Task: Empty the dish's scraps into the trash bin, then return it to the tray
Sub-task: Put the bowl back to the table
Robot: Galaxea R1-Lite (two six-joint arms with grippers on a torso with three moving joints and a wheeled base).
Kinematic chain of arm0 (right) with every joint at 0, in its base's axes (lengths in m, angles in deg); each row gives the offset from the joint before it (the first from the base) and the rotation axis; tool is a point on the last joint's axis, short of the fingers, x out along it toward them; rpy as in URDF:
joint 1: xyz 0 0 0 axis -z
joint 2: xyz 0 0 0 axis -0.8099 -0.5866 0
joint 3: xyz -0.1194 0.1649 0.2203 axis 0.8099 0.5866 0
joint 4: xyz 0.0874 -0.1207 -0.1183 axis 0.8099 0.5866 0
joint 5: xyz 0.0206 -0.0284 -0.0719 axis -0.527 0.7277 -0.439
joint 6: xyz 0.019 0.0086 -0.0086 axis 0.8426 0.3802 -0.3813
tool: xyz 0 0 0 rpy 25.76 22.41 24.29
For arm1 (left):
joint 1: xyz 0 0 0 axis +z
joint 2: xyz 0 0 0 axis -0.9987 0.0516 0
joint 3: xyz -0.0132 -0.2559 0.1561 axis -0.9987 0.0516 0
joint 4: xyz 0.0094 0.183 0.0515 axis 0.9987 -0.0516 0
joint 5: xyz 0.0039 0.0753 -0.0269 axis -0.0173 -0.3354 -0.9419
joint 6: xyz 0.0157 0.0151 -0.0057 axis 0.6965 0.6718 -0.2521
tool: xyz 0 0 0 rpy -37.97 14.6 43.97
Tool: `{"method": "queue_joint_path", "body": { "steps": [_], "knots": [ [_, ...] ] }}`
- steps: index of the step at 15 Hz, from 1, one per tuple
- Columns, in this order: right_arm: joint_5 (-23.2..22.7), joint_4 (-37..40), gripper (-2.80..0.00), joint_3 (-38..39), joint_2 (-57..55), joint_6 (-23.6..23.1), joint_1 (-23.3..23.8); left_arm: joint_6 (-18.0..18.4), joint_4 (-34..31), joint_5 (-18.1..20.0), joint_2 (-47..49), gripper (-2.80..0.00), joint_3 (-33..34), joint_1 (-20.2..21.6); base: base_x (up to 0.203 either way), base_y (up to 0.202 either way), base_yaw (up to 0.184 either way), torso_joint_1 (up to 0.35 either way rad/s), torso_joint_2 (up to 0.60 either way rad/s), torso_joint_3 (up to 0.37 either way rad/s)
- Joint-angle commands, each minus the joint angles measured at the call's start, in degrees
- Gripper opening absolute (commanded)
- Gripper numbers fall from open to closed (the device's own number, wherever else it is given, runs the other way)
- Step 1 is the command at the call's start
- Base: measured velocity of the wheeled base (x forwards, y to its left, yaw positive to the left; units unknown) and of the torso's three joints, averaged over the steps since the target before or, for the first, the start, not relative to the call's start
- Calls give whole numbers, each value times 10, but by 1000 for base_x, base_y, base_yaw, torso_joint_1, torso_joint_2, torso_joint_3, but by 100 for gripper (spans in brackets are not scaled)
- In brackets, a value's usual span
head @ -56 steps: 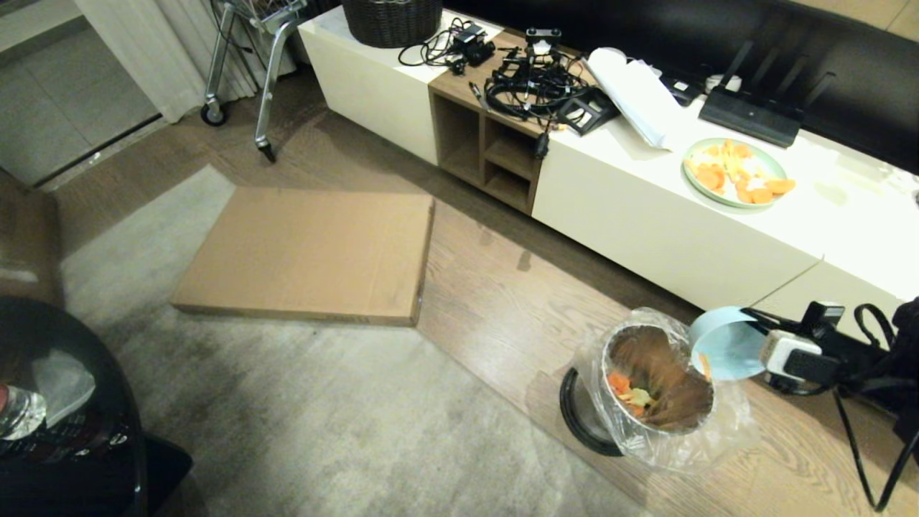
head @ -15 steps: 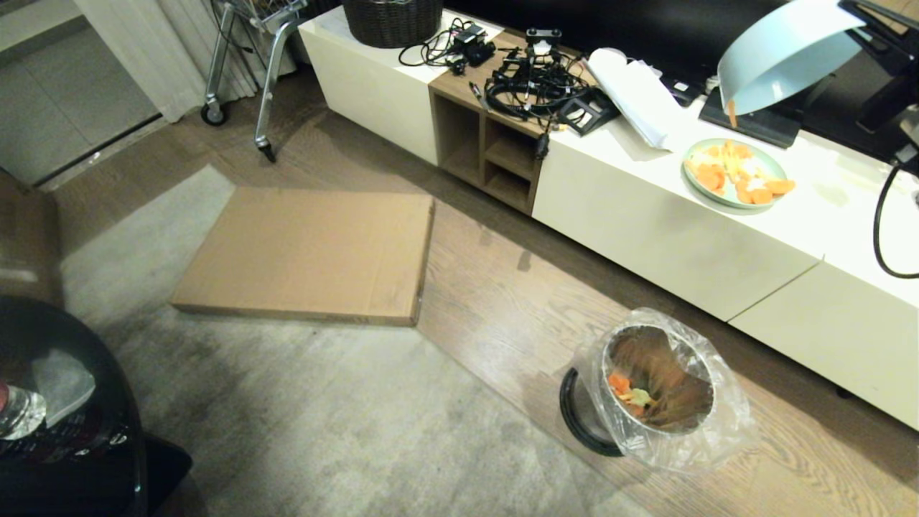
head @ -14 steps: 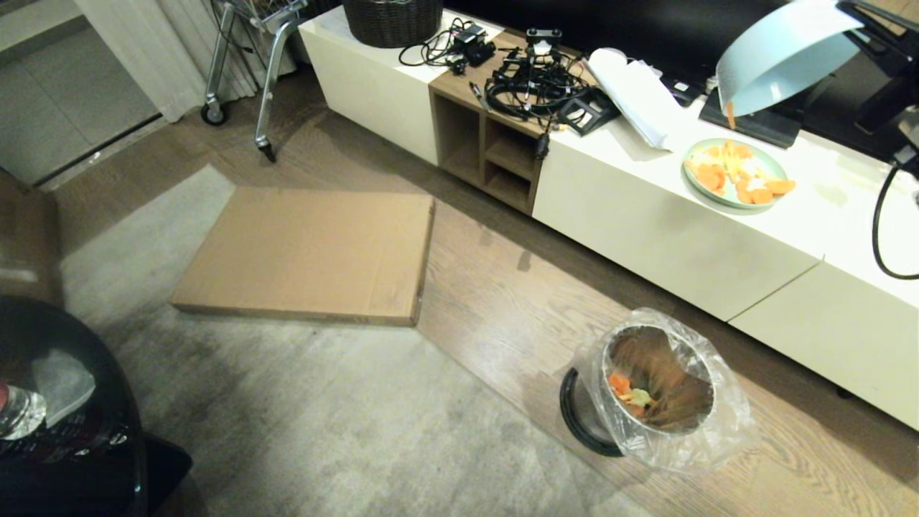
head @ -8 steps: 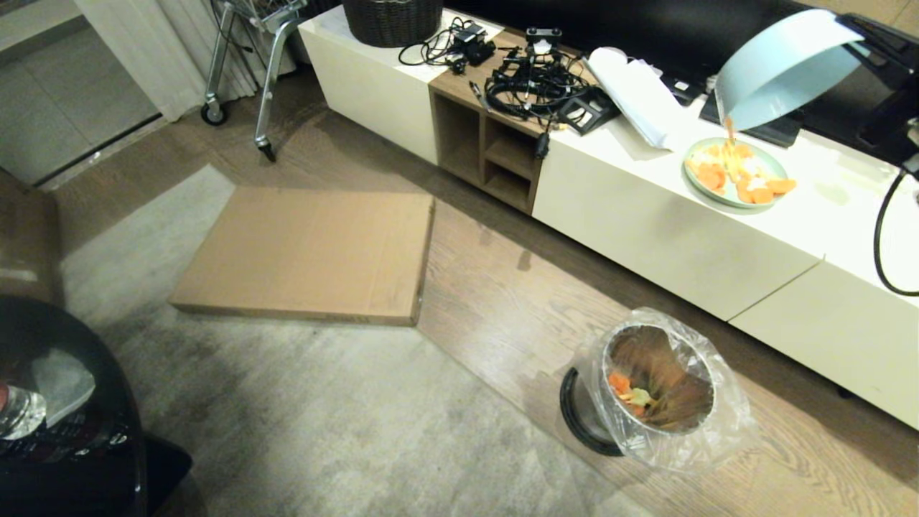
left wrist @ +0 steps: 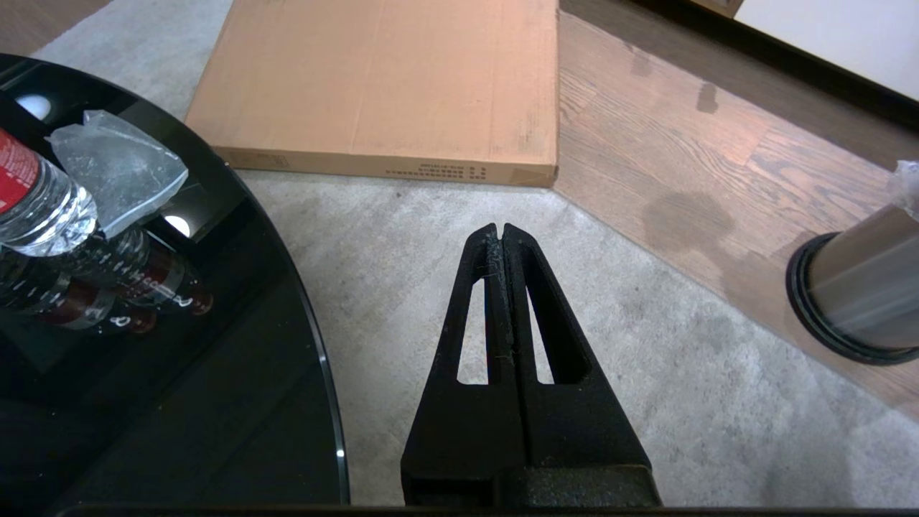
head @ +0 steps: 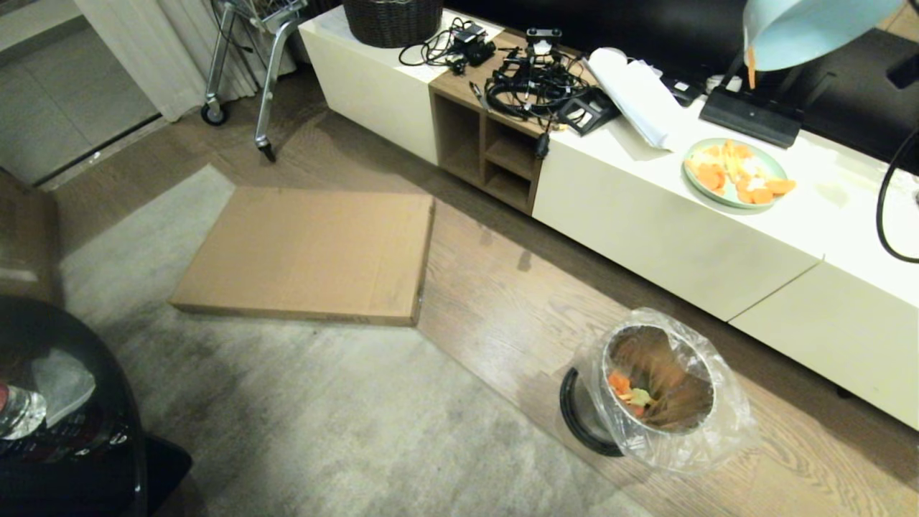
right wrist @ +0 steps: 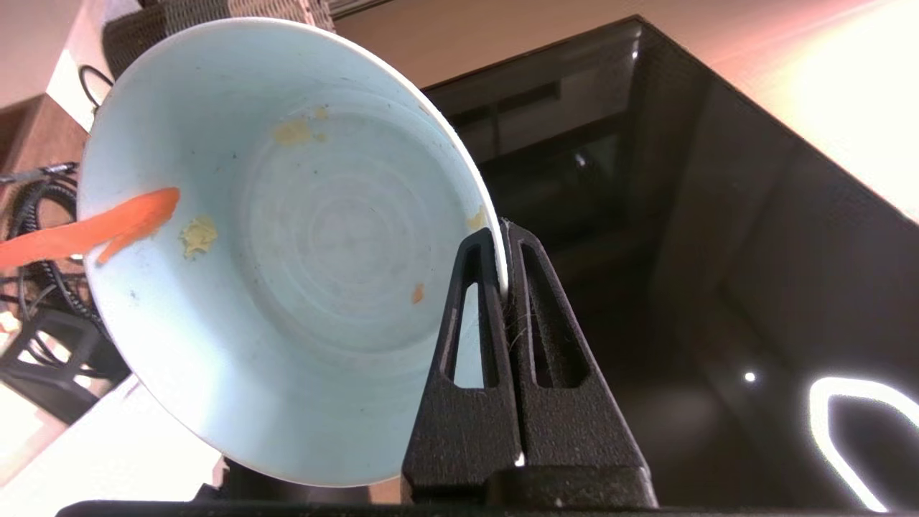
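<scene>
Left end effector (left wrist: 502, 233): fingers pressed together with nothing between them, hanging over the grey rug beside the round black glass tabletop (left wrist: 179, 388)
Glass tabletop: a water bottle (left wrist: 32, 208) and a clear plastic wrap (left wrist: 118, 169) lie near its edge
Trash bin (head: 657, 388): stands on the wood floor just past the corner of the rug, in front of the long white cabinet (head: 689, 237); its clear liner is folded over the rim, and the scraps (head: 628, 391) of orange and pale yellow lie inside
Cardboard box (head: 309, 251): lies flat, partly on the rug and partly on the floor
Green plate (head: 734, 172): on top of the cabinet near its front edge, with orange pieces on it
Dish (right wrist: 280, 251): held high above the cabinet, tilted on its side, mouth turned down
Right end effector (right wrist: 504, 237): fingers clamped tightly on the rim of the dish
Inside the dish: one long orange strip (right wrist: 93, 230) sticks over the rim, with a few small yellow bits on the wall
</scene>
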Motion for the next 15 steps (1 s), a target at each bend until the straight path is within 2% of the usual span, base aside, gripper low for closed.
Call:
{"method": "queue_joint_path", "body": {
  "steps": [1, 6, 10, 12, 15],
  "knots": [
    [-2, -28, -280, 1, 0, 5, 0, 0, 0, 0, 0, -280, 0, 0, 0, 0, 0, 0, 0, 0],
    [11, -28, -280, 10, -1, 23, -1, 0, 0, 0, 0, -280, 0, 0, 0, 0, 0, 0, 0, 0],
    [30, -27, -280, 64, -5, -5, -9, 0, 0, 0, 0, -280, 0, 0, 0, 0, 0, 0, 0, 0],
    [26, -28, -280, 91, -3, -1, -8, 0, 0, 0, 0, -280, 0, 0, 0, 0, 0, 0, 0, 0],
    [42, -27, -280, 92, -19, 2, -2, 0, 0, 0, 0, -280, 0, 0, 0, 0, 0, 0, 0, 0]
  ]
}}
